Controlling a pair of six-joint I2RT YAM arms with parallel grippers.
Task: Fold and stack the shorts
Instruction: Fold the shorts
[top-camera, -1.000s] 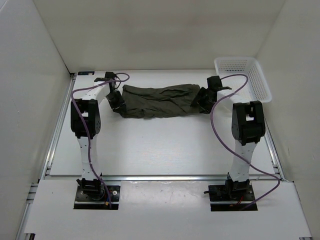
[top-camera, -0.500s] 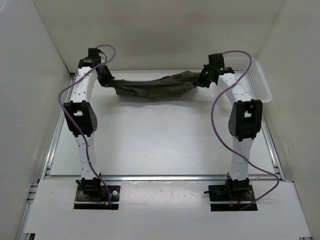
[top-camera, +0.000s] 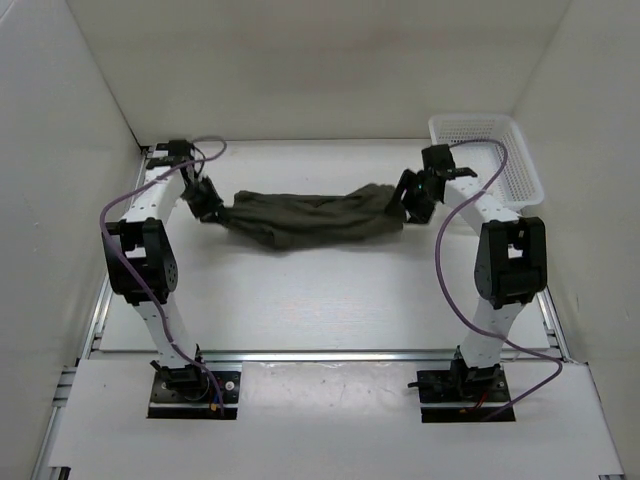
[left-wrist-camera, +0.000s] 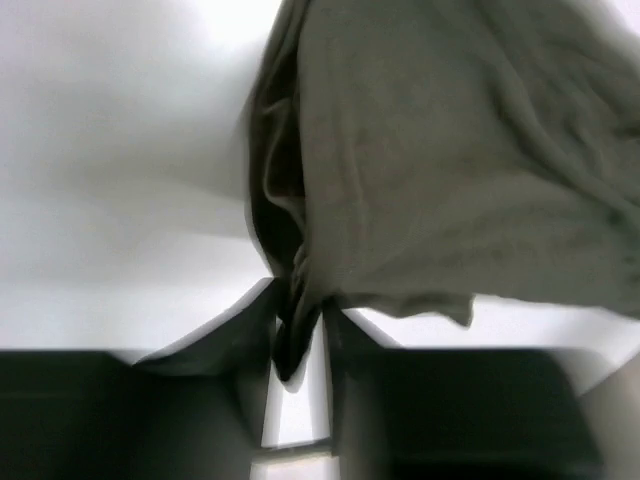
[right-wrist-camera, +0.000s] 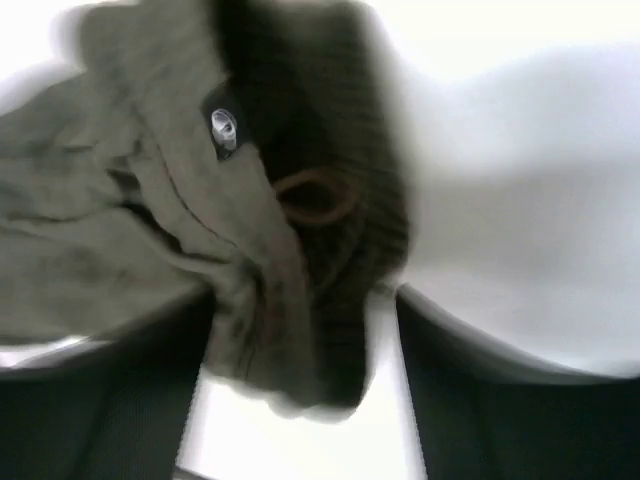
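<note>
Shorts (top-camera: 312, 218) are sagging between both claws across the far bench (top-camera: 320, 300). Left claw (top-camera: 209, 201) is pinching one end. Right claw (top-camera: 407, 198) is pinching the waistband end.

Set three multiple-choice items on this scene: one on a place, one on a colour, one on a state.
1. Where does the basket stand?
A. far right corner of the table
B. near left corner
C. between the arm bases

2. What colour are the shorts?
A. white
B. dark olive green
C. red

3. How are the shorts held?
A. lying loose, untouched
B. pinched at one end only
C. gripped at both ends

Key:
1 A: the top view shows it at the far right.
2 B: the fabric is olive in all three views.
3 C: the left claw and the right claw each pinch an end.
</note>
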